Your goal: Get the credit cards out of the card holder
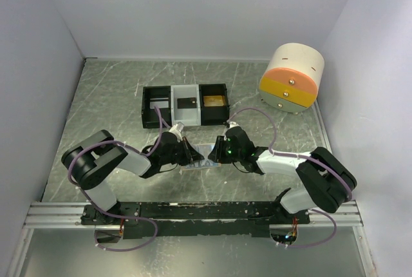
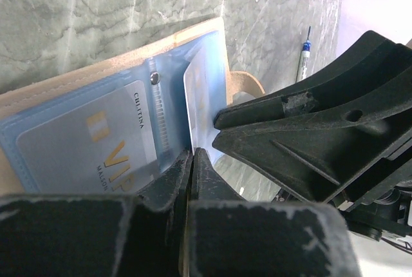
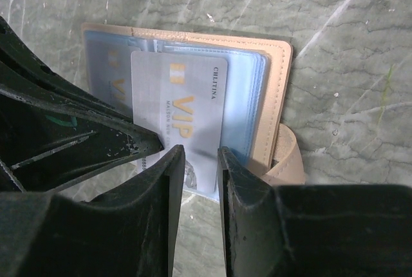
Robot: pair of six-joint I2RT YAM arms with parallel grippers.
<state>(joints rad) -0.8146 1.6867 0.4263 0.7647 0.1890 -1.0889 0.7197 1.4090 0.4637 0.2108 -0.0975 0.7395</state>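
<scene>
Pressed tight together, the left jaws meet at the edge of the blue sleeves (image 2: pixel 168 106) of the holder (image 2: pixel 64 87); whether a thin edge is caught between them cannot be told. The right jaws stand apart with a narrow gap, and the lower corner of a silver VIP card (image 3: pixel 180 116) lies in that gap. This card juts out of its sleeve over the holder's other page, and the left jaws' tip touches its other lower corner. A second VIP card (image 2: pixel 90 142) sits inside a sleeve beside the snap stud (image 2: pixel 154 78). The holder lies open and flat on the tabletop (image 1: pixel 116 96), its tan strap (image 3: pixel 290 161) sticking out at one side. It is just in front of the tray (image 1: pixel 145 106), on the arms' side. A rounded cream chest of drawers stands to the right of the tray.
</scene>
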